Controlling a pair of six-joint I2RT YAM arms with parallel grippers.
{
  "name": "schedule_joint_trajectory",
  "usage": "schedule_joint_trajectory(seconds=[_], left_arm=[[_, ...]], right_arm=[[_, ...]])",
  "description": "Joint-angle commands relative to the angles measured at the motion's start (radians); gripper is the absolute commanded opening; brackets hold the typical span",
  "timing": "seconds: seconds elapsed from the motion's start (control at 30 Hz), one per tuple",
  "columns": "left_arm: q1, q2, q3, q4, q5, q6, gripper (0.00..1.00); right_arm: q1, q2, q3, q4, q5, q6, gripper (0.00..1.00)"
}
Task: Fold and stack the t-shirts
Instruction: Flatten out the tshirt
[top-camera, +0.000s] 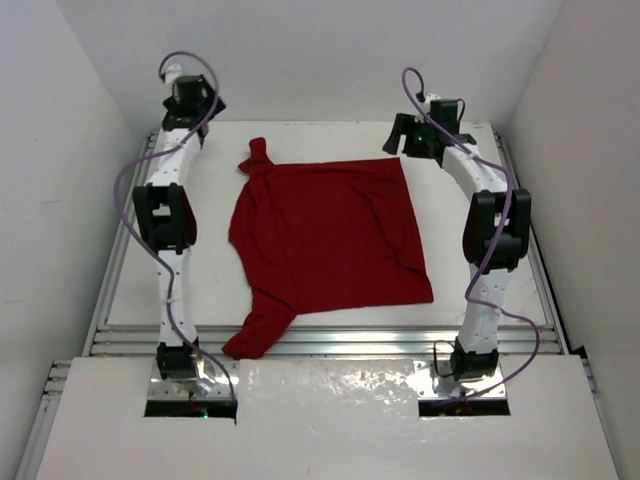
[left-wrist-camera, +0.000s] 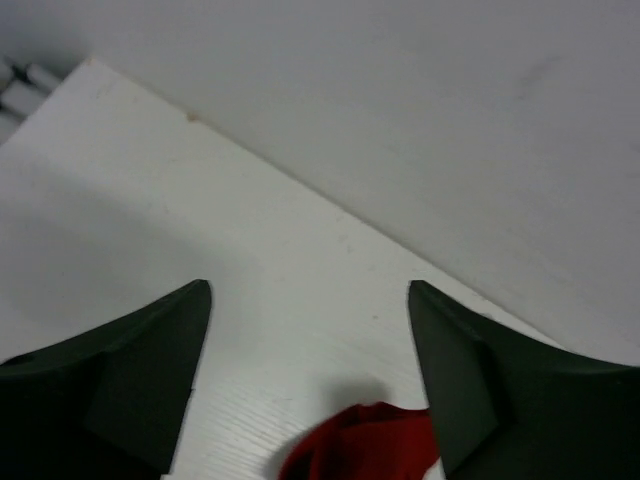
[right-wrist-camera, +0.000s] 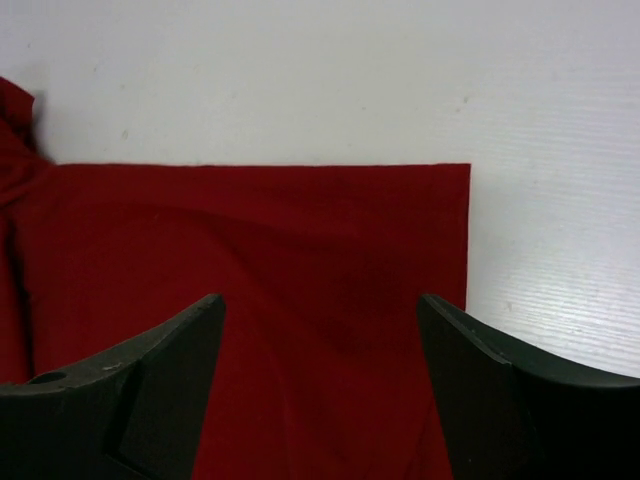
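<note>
Dark red t-shirt (top-camera: 325, 235) lies mid-worktop (top-camera: 215, 190), one sleeve trailing toward 7 o'clock. Left claw (left-wrist-camera: 310, 290) at 11 and right claw (right-wrist-camera: 320, 300) at 1 are both spread and empty. Folding looks barely begun; the next move calls for pinching the far corners.

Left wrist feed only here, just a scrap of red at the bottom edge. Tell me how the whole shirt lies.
Observer: The t-shirt is spread out across the middle of the table; your scrap is its far sleeve.
Operator: Report the other sleeve.
Observer: The near sleeve points toward the table's near edge, close to the left arm's base.
Operator: Now the right side.
Observer: The right gripper is open above the shirt's far right corner, holding nothing.
</note>
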Motion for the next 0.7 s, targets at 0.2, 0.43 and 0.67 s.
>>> schedule_joint_trajectory(seconds=[0.2, 0.43, 0.67], left_arm=[[0.121, 0.055, -0.232, 0.106, 0.579, -0.235, 0.73], [0.118, 0.023, -0.465, 0.312, 0.784, -0.350, 0.73], [0.110, -0.021, -0.534, 0.281, 0.821, -0.344, 0.58]], right_arm=[[-0.013, 0.006, 0.030, 0.006, -0.098, -0.007, 0.78], [-0.014, -0.002, 0.028, -0.016, -0.103, -0.018, 0.79], [-0.016, -0.007, 0.027, -0.022, -0.101, -0.019, 0.79]])
